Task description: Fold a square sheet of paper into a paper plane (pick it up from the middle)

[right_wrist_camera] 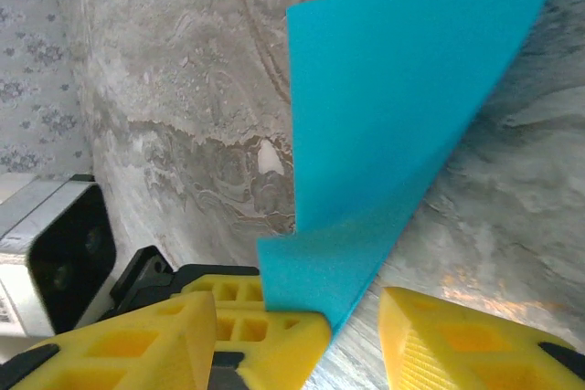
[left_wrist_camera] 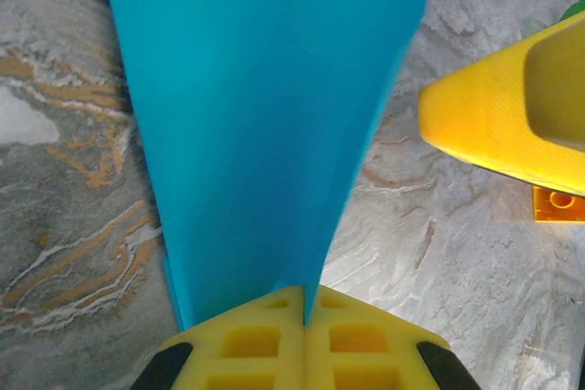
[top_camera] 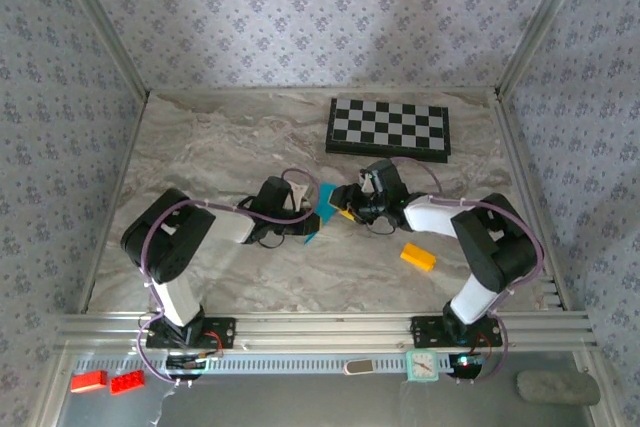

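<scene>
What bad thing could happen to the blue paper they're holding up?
The left fingers pinch the paper only at its narrow end, so it could slip out. The right fingers are open beside the paper. If they shut on it and the arms pull apart, the thin sheet might tear or get a crease in the wrong place.

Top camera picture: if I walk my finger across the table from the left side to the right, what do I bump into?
left arm → blue paper → right claw → yellow block
</scene>
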{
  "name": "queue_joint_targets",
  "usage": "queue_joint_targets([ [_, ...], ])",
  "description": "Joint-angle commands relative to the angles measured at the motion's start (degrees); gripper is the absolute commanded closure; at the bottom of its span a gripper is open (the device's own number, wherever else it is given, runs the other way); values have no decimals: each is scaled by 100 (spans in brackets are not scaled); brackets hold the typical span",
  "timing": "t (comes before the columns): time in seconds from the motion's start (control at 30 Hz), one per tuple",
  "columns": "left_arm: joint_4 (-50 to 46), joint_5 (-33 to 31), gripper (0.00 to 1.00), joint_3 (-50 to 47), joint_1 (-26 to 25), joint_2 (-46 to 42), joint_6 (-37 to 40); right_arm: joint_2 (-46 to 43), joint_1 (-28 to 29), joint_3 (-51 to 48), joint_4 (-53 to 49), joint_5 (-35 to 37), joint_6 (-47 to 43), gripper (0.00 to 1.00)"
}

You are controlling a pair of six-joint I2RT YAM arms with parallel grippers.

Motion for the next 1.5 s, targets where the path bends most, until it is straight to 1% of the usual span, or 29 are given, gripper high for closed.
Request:
queue_joint_targets([
  [0.0,147,54,96,-94,35,111,-115,179,66,268,216,-244,-187,49],
  [0.33,390,5,92,-253,69,173,-245,663,191,579,389,-472,-197,50],
  [0.5,373,-69,87,-324,77,199,-234,800,215,640,589,-607,-99,51],
  [0.63,337,-122,86,-376,76,232,-226,833,216,650,659,-672,-55,52],
  [0.8,292,-149,90,-395,85,235,-232,751,189,579,656,-616,-6,54],
  [1.0,243,-3,95,-343,147,226,-387,337,67,303,456,-285,-209,54],
  [1.27,64,362,98,-196,268,243,-680,257,-5,50,480,-216,-414,55],
  [1.47,146,525,98,-185,330,311,-875,384,36,141,497,-316,-634,55],
])
